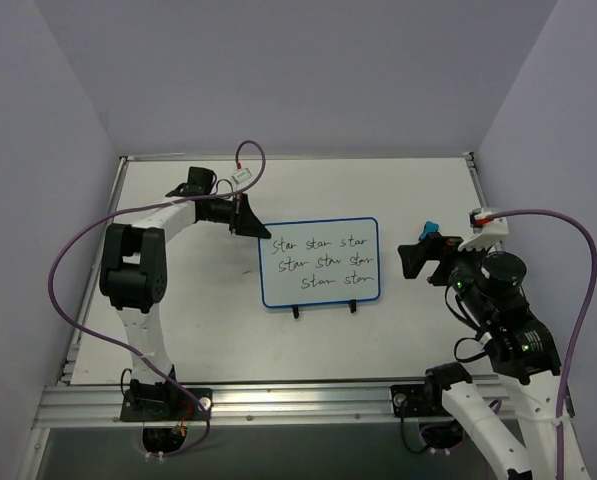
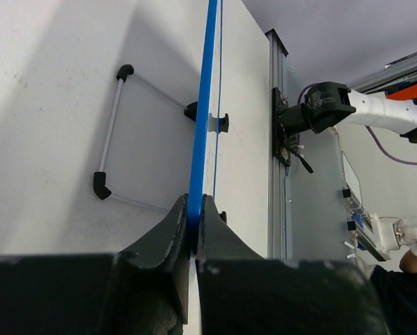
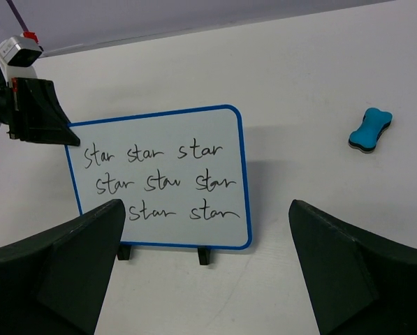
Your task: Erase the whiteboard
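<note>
Whiteboard (image 3: 159, 129): black handwriting, "star" eight times, three rows.

Bare table (image 3: 264, 279) in front of the upright whiteboard (image 3: 159, 174) leaves room to reach its written face, while the left gripper (image 2: 193, 204) blocks its upper left corner and an eraser (image 3: 370, 130) lies well right.

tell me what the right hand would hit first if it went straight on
Most likely the small white whiteboard with a blue rim, on its written face; it stands ahead between the fingers of the open right hand. The blue bone-shaped eraser lies off to one side. Depth is unclear.
</note>
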### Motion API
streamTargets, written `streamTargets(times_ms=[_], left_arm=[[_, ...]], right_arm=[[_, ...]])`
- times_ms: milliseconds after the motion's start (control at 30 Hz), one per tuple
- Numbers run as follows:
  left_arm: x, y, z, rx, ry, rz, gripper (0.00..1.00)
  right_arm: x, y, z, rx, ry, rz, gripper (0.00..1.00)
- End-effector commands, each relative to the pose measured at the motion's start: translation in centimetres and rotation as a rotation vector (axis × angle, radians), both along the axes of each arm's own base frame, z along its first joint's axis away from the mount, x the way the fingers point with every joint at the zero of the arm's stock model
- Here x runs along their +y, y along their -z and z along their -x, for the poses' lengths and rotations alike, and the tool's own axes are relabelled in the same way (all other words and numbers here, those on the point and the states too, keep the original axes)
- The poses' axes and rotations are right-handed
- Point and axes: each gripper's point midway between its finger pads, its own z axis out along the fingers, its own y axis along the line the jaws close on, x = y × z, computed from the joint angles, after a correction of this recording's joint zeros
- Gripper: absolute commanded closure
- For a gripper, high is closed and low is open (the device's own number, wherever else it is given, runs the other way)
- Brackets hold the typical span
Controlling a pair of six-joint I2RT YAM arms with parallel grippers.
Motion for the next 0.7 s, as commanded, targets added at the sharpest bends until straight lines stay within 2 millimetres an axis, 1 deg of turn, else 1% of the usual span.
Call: streamTargets(times_ms=[0, 33, 67, 100, 133, 200, 233, 300, 333, 367, 400, 433, 467, 500, 533, 567, 600, 633, 667], left_arm=[[0.8, -1.0, -2.0, -0.27, -0.082, -0.081, 0.98], [1.0, -1.2, -2.2, -0.301, -0.104, -0.096, 0.98], [1.4, -0.4, -2.2, -0.3, -0.14, -0.129, 0.98], [1.7, -1.5, -2.5, -0.358, -0.163, -0.128, 0.98], [1.8, -1.7, -2.6, -0.37, -0.176, -0.133, 0.98], [2.0, -1.8, -2.5, -0.385, -0.191, -0.142, 0.98], [2.0, -1.7, -2.6, -0.39, -0.197, -0.147, 0.98], [2.2, -1.6, -2.9, -0.405, -0.217, -0.161, 0.98], [2.3, -1.1, -2.8, -0.397, -0.221, -0.17, 0.98], [2.4, -1.1, -2.8, -0.396, -0.223, -0.174, 0.98], [2.3, -1.0, -2.8, -0.397, -0.225, -0.181, 0.98], [2.3, -0.8, -2.7, -0.395, -0.225, -0.186, 0.98], [2.3, -0.7, -2.8, -0.397, -0.229, -0.187, 0.98], [2.3, -0.2, -2.7, -0.389, -0.235, -0.199, 0.98], [2.2, -0.1, -2.7, -0.386, -0.236, -0.199, 0.98], [2.2, -0.1, -2.7, -0.39, -0.238, -0.203, 0.98], [2.1, 0.0, -2.7, -0.401, -0.245, -0.22, 0.98], [2.2, 0.5, -2.4, -0.415, -0.247, -0.235, 0.98], [2.2, 0.2, -2.3, -0.44, -0.258, -0.243, 0.98]], right_arm=[[0.3, -1.1, -1.3, -0.053, 0.013, -0.029, 0.0], [0.1, -0.7, -1.8, -0.043, 0.03, -0.025, 0.0], [-0.1, -0.4, -2.2, -0.034, 0.049, -0.024, 0.0], [-0.3, -0.1, -2.6, -0.018, 0.078, -0.035, 0.0], [-1.2, 1.0, -3.8, 0.024, 0.148, -0.014, 0.0], [-1.8, 2.1, -5.0, 0.078, 0.209, -0.01, 0.0], [-2.0, 3.4, -6.2, 0.129, 0.239, 0.005, 0.0], [-3.1, 4.5, -7.6, 0.167, 0.326, 0.039, 0.0], [-3.6, 6.3, -8.9, 0.226, 0.38, 0.056, 0.0], [-4.9, 6.2, -9.7, 0.234, 0.457, 0.079, 0.0], [-5.5, 6.8, -10.3, 0.261, 0.491, 0.097, 0.0], [-6.6, 8.5, -11.5, 0.316, 0.531, 0.12, 0.0], [-6.9, 8.9, -12.4, 0.332, 0.529, 0.108, 0.0], [-7.5, 10.9, -13.5, 0.388, 0.537, 0.108, 0.0], [-9.1, 10.9, -14.4, 0.404, 0.56, 0.057, 0.0], [-9.7, 11.6, -15.1, 0.426, 0.561, 0.047, 0.0], [-10.6, 13.5, -15.7, 0.482, 0.569, 0.054, 0.02], [-12.3, 14.3, -16.0, 0.511, 0.594, 0.068, 0.09], [-13.2, 14.0, -16.8, 0.522, 0.621, 0.091, 0.11]])
